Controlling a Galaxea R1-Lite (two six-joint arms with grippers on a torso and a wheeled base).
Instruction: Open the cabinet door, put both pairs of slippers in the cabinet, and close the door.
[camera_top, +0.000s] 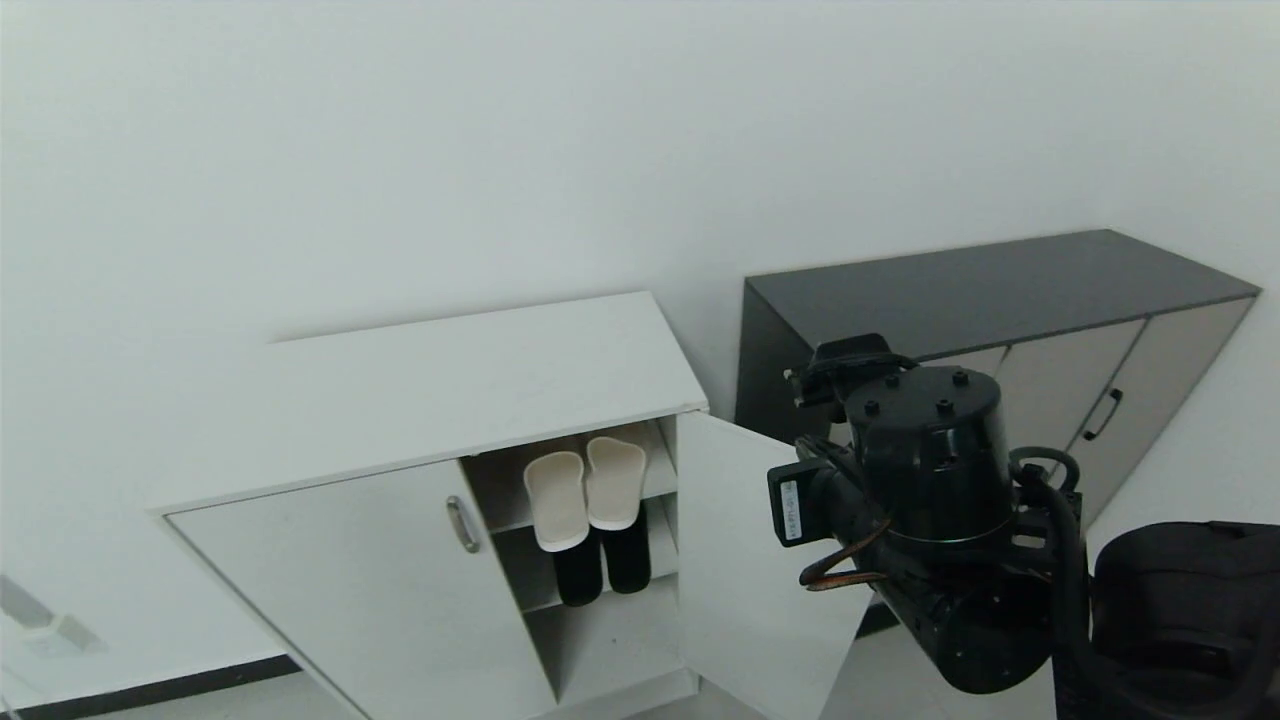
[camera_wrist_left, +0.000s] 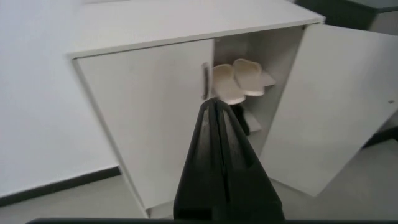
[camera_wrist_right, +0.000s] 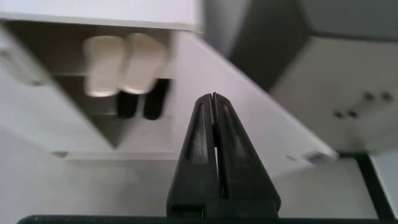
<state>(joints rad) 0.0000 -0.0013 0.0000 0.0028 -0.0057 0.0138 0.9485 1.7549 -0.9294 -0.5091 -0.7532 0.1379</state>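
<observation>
- Centrally, in the lower middle of the head view, a white cabinet (camera_top: 480, 370) stands against a pale wall, its right-hand door (camera_top: 750, 560) swung wide open.
- Its left-hand door (camera_top: 350, 590) is shut, with a small metal handle (camera_top: 462, 523) near its inner edge.
- A cream pair of slippers (camera_top: 587, 490) lies side by side on the upper shelf in the open half, their ends jutting past the shelf's front edge.
- A black pair of slippers (camera_top: 600, 570) sits directly below them on the next shelf down, also side by side.
- The left pincer (camera_wrist_left: 214, 109) is pressed together and holds nothing; in its wrist view it points at the gap between the two doors.
- The right pincer (camera_wrist_right: 213, 99) is likewise pressed together and holds nothing, hanging in front of the open door in its wrist view.
- The right arm (camera_top: 930, 480) fills the lower right of the head view, just beside the open door.
- A dark grey cabinet (camera_top: 980, 290) with pale doors stands at the right of the frame, near the white one.
</observation>
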